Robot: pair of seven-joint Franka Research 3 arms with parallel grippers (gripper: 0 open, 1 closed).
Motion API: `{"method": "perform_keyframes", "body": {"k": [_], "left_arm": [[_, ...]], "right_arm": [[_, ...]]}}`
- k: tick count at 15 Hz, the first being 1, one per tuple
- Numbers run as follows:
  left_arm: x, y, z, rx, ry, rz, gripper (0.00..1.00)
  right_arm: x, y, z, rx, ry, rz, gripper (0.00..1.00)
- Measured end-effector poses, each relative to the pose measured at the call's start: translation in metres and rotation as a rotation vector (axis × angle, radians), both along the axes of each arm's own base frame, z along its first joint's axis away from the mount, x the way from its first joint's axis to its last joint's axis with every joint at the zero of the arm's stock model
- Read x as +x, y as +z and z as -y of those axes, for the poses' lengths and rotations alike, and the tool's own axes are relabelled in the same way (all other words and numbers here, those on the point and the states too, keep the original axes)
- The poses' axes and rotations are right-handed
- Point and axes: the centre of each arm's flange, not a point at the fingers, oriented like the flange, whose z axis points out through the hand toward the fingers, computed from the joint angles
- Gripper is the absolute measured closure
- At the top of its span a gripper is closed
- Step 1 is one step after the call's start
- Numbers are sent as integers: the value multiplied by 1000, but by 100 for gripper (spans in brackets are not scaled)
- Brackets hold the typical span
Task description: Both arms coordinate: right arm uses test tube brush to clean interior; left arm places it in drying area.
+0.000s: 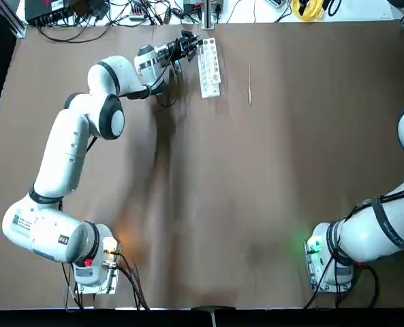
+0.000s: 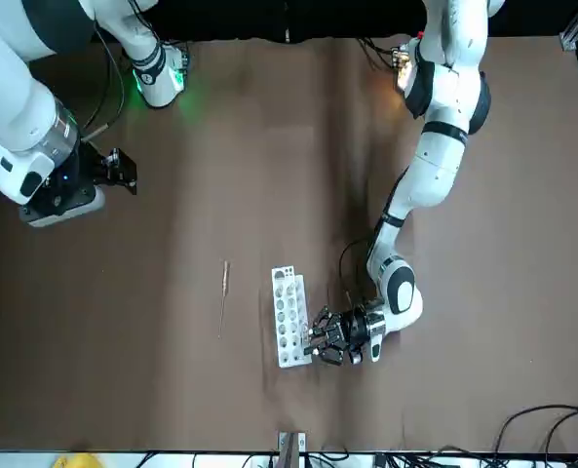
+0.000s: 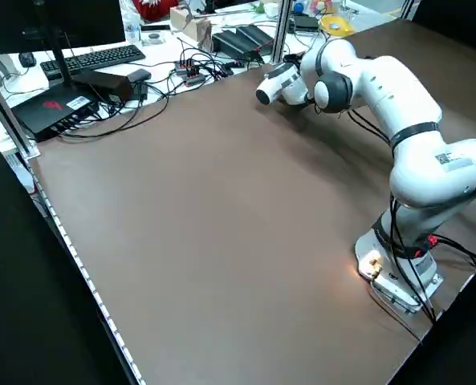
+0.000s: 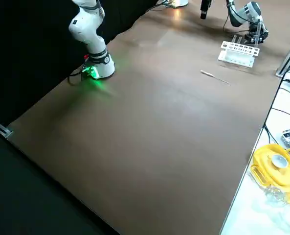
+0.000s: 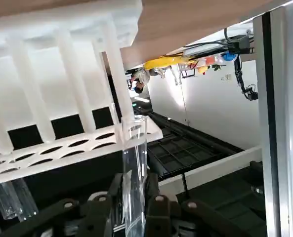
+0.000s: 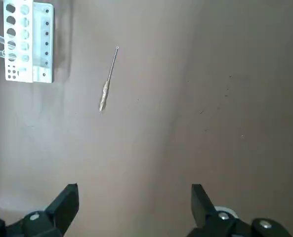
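Nearest the lens in the left wrist view we note a clear glass test tube (image 5: 135,177) pinched between the left gripper (image 5: 134,210) fingers, its long axis running away from the wrist toward the drying area (image 5: 62,148), mouth end at the rack's holed top plate. In the top view the left arm (image 1: 72,143) is stretched to the far side of the table (image 1: 208,204), its gripper just beside the rack's left side. The rack lies with its long axis running near-to-far, and two further tubes poke out of it (seen in the right wrist view). The test tube brush (image 1: 249,86) lies flat, apart from the rack on its right, roughly parallel to it. The right arm (image 1: 382,228) is folded back near its base; the right gripper (image 6: 134,207) hangs above bare brown tabletop, fingers spread wide, holding nothing. Beyond the far edge we see cables (image 1: 106,13), a keyboard (image 3: 93,58) and a yellow object (image 4: 274,166).
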Motion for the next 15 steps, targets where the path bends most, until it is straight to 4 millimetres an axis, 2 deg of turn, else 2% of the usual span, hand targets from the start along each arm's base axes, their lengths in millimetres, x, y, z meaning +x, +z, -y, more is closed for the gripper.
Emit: {"method": "perform_keyframes", "body": {"k": [12, 13, 15], "left_arm": [[-2, -7, -1, 0, 10, 10, 74], [-2, -7, -1, 1, 10, 10, 72], [-2, -7, -1, 0, 11, 10, 56]], "right_arm": [[0, 0, 1, 0, -1, 0, 0], [0, 0, 1, 0, -1, 0, 0], [0, 0, 1, 0, -2, 0, 0]]}}
